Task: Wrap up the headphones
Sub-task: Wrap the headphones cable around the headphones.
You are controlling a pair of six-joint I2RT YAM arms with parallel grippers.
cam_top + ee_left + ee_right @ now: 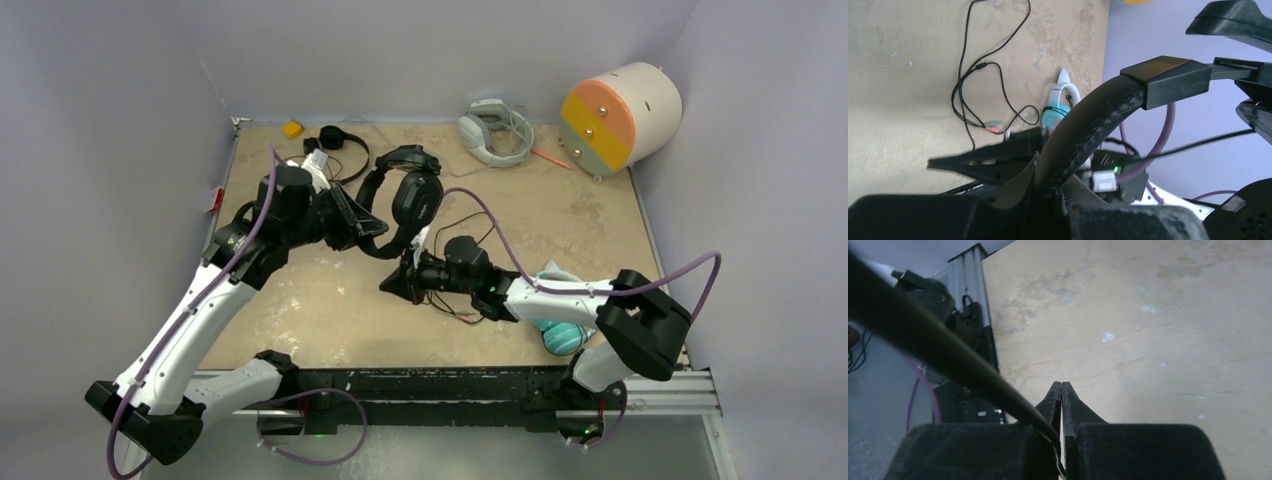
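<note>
A large black pair of headphones (412, 196) hangs above the table's middle. My left gripper (368, 228) is shut on its padded band (1088, 125), which stands between the jaws of that gripper (1058, 185). Just below and to the right, my right gripper (388, 287) points left, its fingers pressed together. In the right wrist view a thin black cord (948, 360) runs down from the upper left into the shut right gripper (1061, 385). More of the cord (973, 90) lies looped on the table, ending in pink and green plugs.
Teal headphones (560, 337) with a white band lie under my right arm near the front edge. A slim black pair (340, 146) and a grey pair (495, 130) lie at the back. A cream and orange drum (620, 115) sits at the back right, a small yellow piece (292, 128) at the back left.
</note>
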